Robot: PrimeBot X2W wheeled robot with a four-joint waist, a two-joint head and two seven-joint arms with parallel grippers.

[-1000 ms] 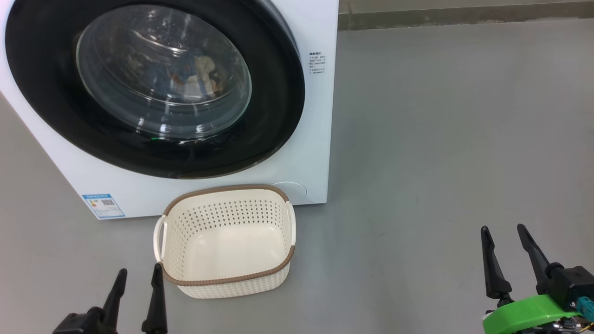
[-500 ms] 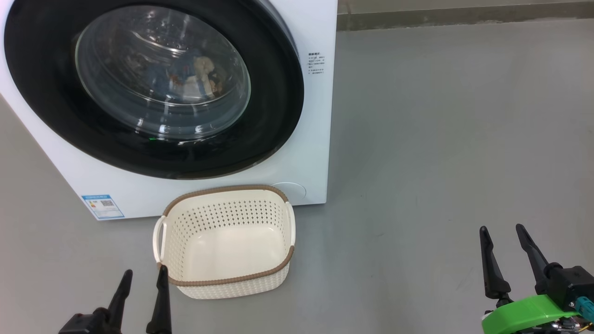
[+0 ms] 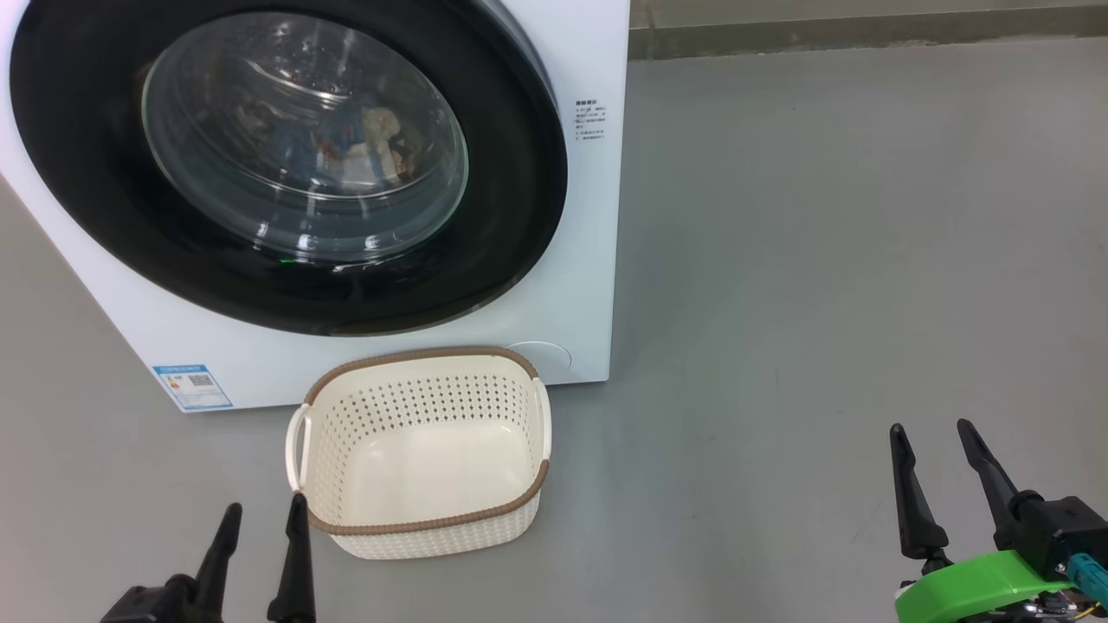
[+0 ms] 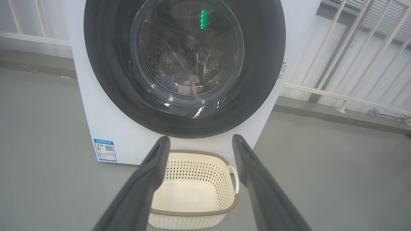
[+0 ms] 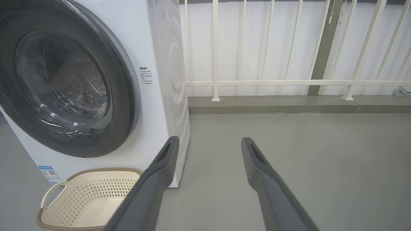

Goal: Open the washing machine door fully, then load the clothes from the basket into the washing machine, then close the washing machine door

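I've got the big white front-loading washing machine (image 3: 589, 285) on the grey floor (image 3: 822, 260), its round glossy black-rimmed door (image 3: 78, 190) shut flush w/ the front. Small cream perforated plastic basket (image 3: 433, 523) w/ brown rim sits just below the door. Blue & cream clothes (image 3: 368, 143) lie in the drum, behind the glass. Left pincer (image 3: 265, 502) is by the basket's corner, right pincer (image 3: 928, 424) well apart; all 4 fingers spread open.

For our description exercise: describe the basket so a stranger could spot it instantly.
Find the big white washing machine with a round black door. On the grey floor before it sits the empty basket. It alone is small, cream, perforated and brown-rimmed.
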